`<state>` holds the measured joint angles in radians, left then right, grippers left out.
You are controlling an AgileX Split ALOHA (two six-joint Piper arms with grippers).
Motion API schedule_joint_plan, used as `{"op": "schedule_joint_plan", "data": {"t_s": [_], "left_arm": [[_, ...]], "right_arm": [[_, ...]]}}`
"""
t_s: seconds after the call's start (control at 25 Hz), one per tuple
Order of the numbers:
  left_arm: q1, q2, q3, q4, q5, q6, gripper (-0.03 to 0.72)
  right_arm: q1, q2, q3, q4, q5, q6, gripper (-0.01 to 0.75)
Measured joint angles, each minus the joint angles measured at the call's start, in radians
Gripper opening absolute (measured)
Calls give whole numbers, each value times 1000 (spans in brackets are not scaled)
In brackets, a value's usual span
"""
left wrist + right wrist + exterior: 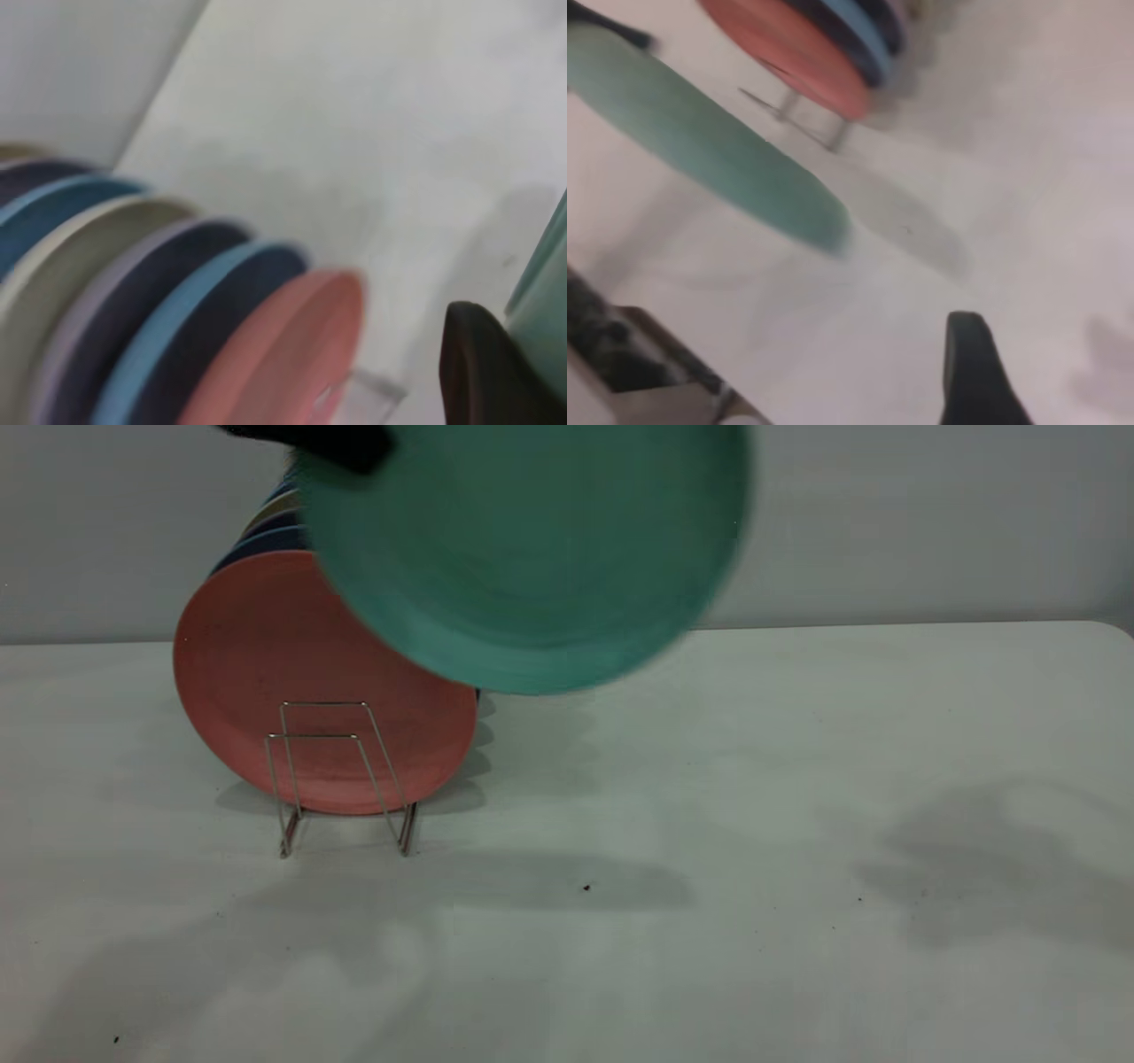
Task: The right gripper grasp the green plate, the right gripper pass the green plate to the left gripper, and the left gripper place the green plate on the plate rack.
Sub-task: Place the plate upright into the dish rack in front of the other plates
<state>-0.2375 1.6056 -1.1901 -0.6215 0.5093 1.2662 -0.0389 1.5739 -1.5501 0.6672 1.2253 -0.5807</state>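
The green plate [532, 549] hangs tilted in the air, up and to the right of the plate rack [406, 834]. My left gripper [350, 450] is shut on its upper left rim. In the left wrist view one black finger [478, 372] lies against the plate's edge [545, 301]. The rack holds a salmon-pink plate [266, 655] at the front, with dark blue plates [266, 540] behind. My right gripper [842, 354] is open and empty, high over the table and clear of the plate [700, 142]. Only one of its fingers [970, 372] shows.
The white table [753, 824] spreads to the right of and in front of the rack. A grey wall [930, 514] stands behind. In the left wrist view the racked plates [204, 336] stand in a row with the pink one [292, 354] nearest.
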Motion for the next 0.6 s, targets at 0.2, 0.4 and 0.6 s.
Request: {"op": "schedule_joint_plan", "data": {"t_s": [0.2,0.4,0.6], "left_arm": [[148,-45,0,75,25,133,72],[214,-46,0,88,21,391,72],[214,-46,0,87,-42,619,72]], "right_arm": [[0,-145,50,-90,2,74,447],[0,-342,291,-95,6,83,446],[0,-518,566,-139,8,84,446]]}}
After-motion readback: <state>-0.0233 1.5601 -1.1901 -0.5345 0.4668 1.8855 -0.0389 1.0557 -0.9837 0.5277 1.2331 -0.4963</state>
